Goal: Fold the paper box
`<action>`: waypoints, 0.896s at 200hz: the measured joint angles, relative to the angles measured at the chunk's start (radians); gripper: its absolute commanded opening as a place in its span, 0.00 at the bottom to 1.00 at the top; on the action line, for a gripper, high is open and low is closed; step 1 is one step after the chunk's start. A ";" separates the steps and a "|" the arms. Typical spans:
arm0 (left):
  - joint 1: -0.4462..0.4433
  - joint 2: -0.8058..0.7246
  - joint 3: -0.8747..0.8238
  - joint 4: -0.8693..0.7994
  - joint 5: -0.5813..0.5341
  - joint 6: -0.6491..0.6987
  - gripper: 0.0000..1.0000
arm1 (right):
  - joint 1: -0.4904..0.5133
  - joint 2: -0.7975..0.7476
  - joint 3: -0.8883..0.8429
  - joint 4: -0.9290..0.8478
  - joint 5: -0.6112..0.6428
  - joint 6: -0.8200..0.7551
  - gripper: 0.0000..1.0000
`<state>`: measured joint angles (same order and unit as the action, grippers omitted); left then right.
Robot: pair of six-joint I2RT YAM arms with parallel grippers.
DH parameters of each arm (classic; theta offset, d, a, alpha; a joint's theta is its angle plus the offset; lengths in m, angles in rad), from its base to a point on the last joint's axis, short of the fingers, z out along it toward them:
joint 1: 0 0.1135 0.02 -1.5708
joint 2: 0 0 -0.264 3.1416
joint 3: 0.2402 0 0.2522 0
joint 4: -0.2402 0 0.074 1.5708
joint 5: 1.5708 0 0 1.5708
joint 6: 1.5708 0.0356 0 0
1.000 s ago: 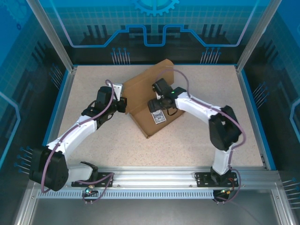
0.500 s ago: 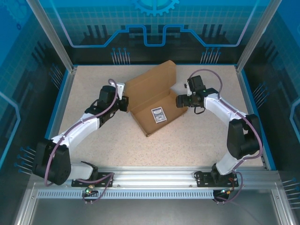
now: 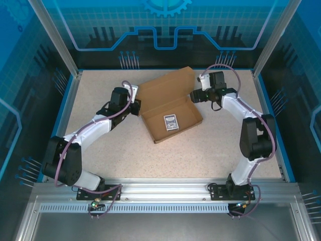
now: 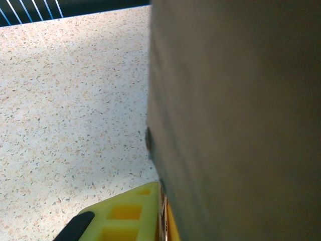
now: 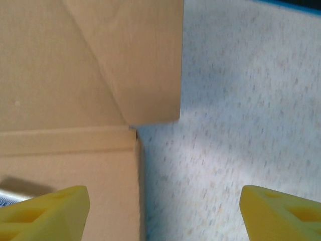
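Note:
The brown paper box (image 3: 186, 112) lies open mid-table, its lid (image 3: 165, 86) leaning back toward the far side. A small blue-and-white card (image 3: 171, 122) lies inside the tray. My left gripper (image 3: 135, 106) is at the box's left corner, shut on the box. In the left wrist view the left gripper (image 4: 162, 213) pinches a thin cardboard edge between its yellow fingers (image 4: 125, 216), and the box wall (image 4: 235, 120) looms at the right. My right gripper (image 3: 193, 97) hovers open at the box's right far corner. The right wrist view has the box corner (image 5: 75, 150) under the open right gripper (image 5: 161, 211).
The speckled tabletop (image 3: 100, 145) has free room in front of and beside the box. A blue raised border (image 3: 271, 125) frames the table, with transparent panels behind. Both arm bases sit on the rail (image 3: 160, 191) at the near edge.
My right arm pulled out of the box's tray and swung to its right far corner. The lid shifted slightly along with the box. The left gripper shifted slightly farther, still holding the box.

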<state>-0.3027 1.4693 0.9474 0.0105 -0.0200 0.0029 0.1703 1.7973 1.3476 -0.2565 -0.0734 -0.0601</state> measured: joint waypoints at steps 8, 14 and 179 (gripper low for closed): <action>0.000 0.003 0.002 0.002 0.001 0.001 0.13 | -0.004 0.023 0.023 0.015 -0.017 -0.023 0.77; 0.000 0.005 0.004 0.002 0.002 0.001 0.12 | -0.008 0.038 0.040 0.025 -0.030 -0.037 0.76; 0.000 0.021 0.021 0.002 0.011 0.004 0.13 | -0.054 0.210 0.269 0.021 -0.358 -0.281 0.29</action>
<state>-0.3027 1.4906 0.9684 0.0128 -0.0093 0.0071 0.1165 2.0071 1.6169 -0.2359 -0.4313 -0.3412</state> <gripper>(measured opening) 0.134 0.319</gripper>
